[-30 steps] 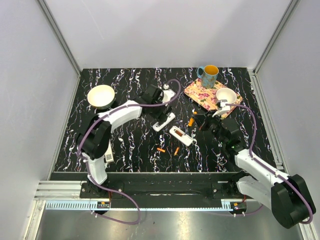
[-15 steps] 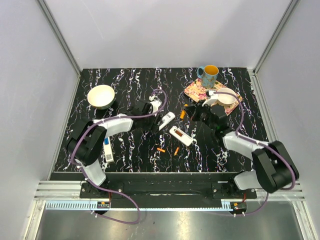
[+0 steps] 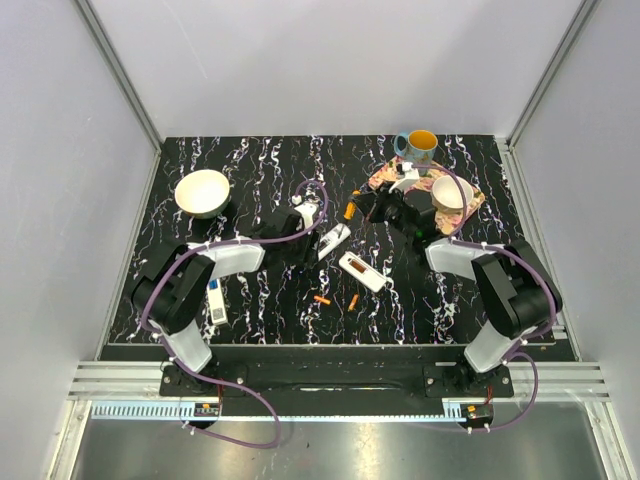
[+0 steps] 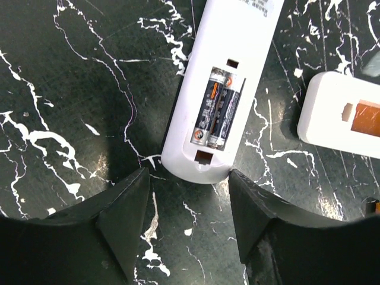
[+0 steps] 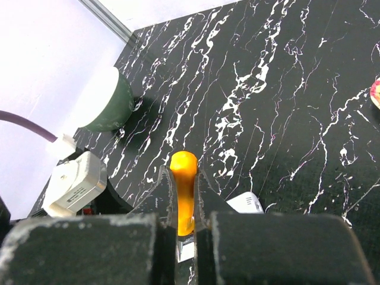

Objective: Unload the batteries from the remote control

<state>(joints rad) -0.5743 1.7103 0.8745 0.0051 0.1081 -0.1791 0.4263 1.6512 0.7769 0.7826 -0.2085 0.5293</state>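
A white remote [image 4: 222,101] lies back-up with its cover off, two dark batteries [image 4: 217,113] side by side in its bay. It also shows in the top view [image 3: 335,237]. My left gripper [image 4: 189,196] is open and empty, its fingers just short of the remote's rounded end; in the top view it is at the remote's left [image 3: 313,243]. My right gripper [image 5: 183,178] is shut on an orange screwdriver [image 5: 183,190] and holds it above the table, left of the floral mat [image 3: 352,209]. A second open remote [image 3: 362,271] has an orange battery [image 4: 365,119] in its bay.
Two loose orange batteries [image 3: 321,300] [image 3: 353,302] lie near the front. A third remote [image 3: 215,300] lies by the left arm. A cream bowl [image 3: 202,192] stands at the left. A floral mat [image 3: 385,180] with a white cup [image 3: 452,192] and a mug [image 3: 418,150] are back right.
My right gripper has carried the orange screwdriver left and away from the front. My left gripper has drawn back from the far side to the near end of the open remote, which shifted slightly.
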